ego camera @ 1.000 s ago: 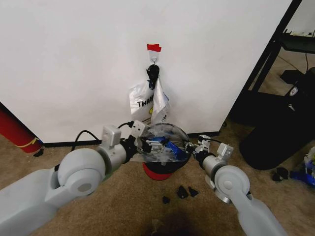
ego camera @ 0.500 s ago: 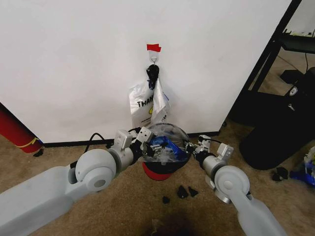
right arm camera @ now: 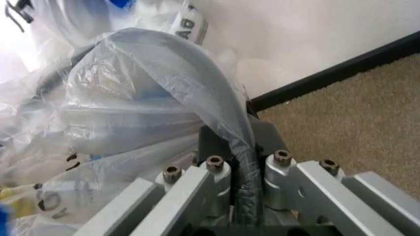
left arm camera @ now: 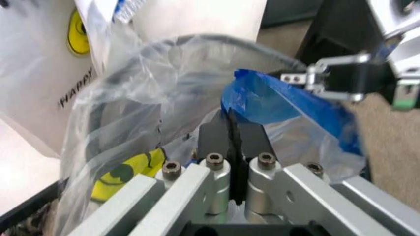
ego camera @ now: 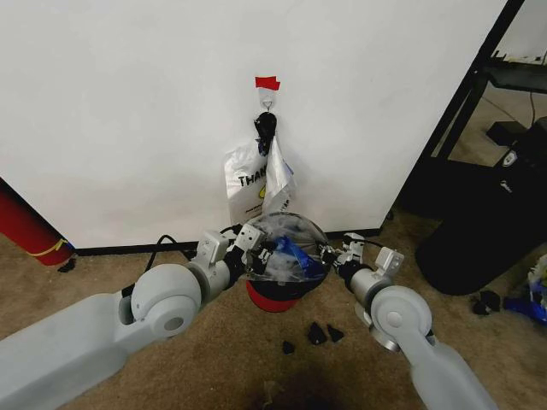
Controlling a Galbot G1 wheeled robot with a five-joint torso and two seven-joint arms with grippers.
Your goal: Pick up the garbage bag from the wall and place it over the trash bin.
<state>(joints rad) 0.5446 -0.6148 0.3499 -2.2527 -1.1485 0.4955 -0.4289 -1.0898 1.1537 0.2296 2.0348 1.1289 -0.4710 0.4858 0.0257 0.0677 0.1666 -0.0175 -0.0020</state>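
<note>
Left gripper (left arm camera: pixel 231 129) and right gripper (right arm camera: pixel 236 147) each pinch the garbage bag (ego camera: pixel 286 248) at opposite sides of the trash bin (ego camera: pixel 278 290), its mouth stretched above the rim. Fitting is under way; next, I judge, the film must be drawn down evenly around the rim.

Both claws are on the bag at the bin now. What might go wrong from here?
1. The garbage bag is thin film pinched in the left claw and right claw; pulling them apart could tear it or slip it free.
2. The trash bin is small and stands loose on carpet; a sideways tug may tip it.
3. The white smiley bag hangs just behind on the wall and could snag.
</note>
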